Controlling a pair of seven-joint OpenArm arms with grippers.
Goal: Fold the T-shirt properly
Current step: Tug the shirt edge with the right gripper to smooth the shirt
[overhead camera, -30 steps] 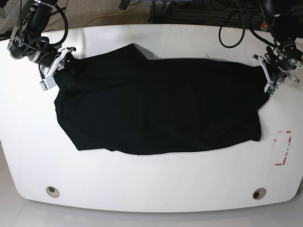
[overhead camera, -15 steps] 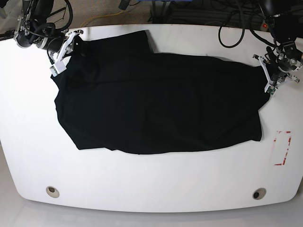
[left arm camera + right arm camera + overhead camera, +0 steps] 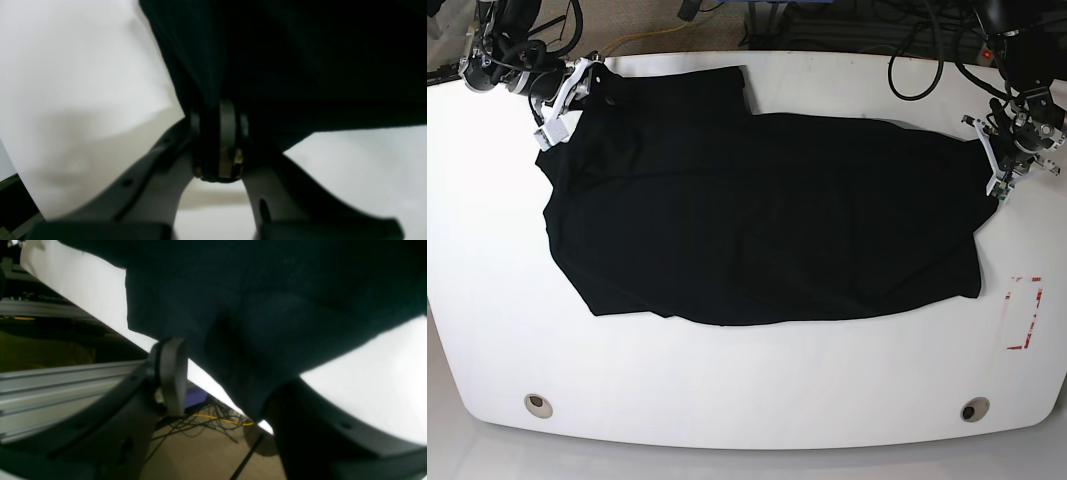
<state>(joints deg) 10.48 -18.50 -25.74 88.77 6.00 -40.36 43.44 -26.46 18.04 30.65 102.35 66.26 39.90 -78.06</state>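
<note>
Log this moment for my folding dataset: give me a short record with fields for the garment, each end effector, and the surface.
garment: black T-shirt, spread wide across the table, not yet folded
left end effector: at the shirt's edge on the base view's right; shut on the cloth in the wrist view
right end effector: at the shirt's far corner on the base view's left; cloth drapes between its fingers
surface: white table
other: red-outlined rectangle near the table's right edge
</note>
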